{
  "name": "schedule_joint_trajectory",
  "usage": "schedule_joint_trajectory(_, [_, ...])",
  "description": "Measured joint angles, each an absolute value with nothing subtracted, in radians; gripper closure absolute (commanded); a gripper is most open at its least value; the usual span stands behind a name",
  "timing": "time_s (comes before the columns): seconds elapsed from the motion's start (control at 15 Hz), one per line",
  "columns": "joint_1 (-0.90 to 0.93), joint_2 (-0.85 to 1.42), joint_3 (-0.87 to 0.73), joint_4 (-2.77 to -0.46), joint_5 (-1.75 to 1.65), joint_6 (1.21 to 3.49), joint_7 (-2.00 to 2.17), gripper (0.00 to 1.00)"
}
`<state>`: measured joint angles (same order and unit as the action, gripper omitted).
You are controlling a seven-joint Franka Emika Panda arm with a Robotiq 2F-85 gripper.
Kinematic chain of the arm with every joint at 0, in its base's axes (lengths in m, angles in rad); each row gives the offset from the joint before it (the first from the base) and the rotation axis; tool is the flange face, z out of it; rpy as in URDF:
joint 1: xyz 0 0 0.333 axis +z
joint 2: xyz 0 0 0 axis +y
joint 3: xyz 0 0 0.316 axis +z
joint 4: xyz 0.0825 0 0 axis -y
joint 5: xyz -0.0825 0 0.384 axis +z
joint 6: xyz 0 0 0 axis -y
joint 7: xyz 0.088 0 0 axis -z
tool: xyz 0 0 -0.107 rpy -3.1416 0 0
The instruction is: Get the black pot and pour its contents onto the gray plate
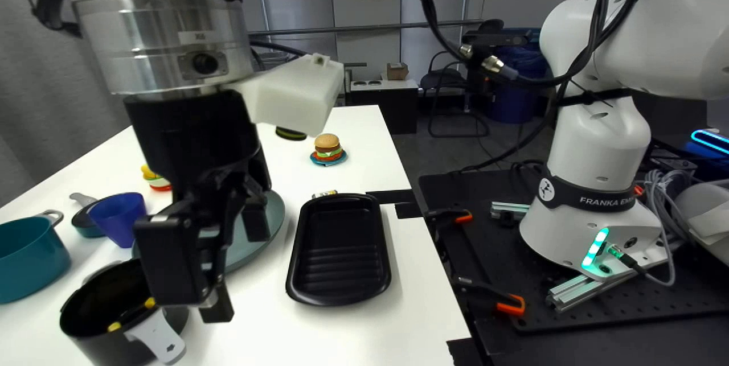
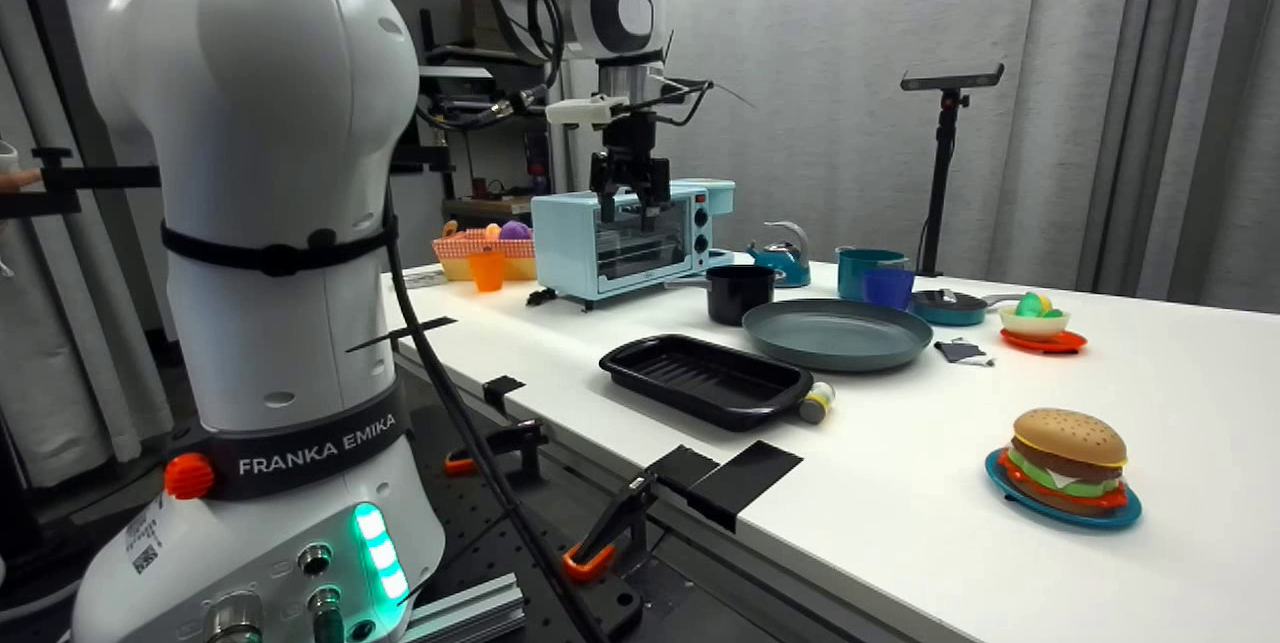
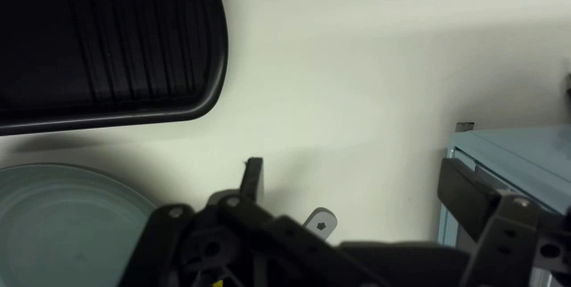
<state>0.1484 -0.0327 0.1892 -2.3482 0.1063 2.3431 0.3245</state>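
Your pincer (image 3: 350, 171): one, spread wide above the table (image 2: 880, 483). Black pot (image 2: 738, 298): one, upright on the table, just beside the gray plate (image 2: 838, 338) (you can see yellow pieces (image 1: 114, 327) inside).

In an exterior view, the pot (image 2: 740, 295) stands on the table (image 2: 900, 483), left of the plate (image 2: 838, 333). The tray (image 2: 690, 373) lies before both. The oven (image 2: 640, 255) stands left of the pot; the kettle (image 2: 786, 266), behind the pot. The cup (image 2: 888, 288) stands behind the plate; the pan (image 2: 950, 308) lies right of the cup. The burger (image 2: 1066, 463) lies right of the tray. Pieces (image 1: 114, 327) lie in the pot.
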Motion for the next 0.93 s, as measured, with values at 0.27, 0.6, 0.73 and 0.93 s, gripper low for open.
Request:
schedule_joint_trajectory(0.27, [0.148, 0.043, 0.186, -2.295, 0.104, 2.383, 0.385, 0.00])
schedule_joint_trajectory(0.6, [0.148, 0.120, 0.164, -2.251, 0.062, 2.440, 0.471, 0.00])
schedule_joint_trajectory(0.73, [0.149, 0.146, 0.151, -2.237, 0.028, 2.456, 0.513, 0.00])
schedule_joint_trajectory(0.93, [0.155, 0.182, 0.135, -2.214, -0.014, 2.464, 0.573, 0.00])
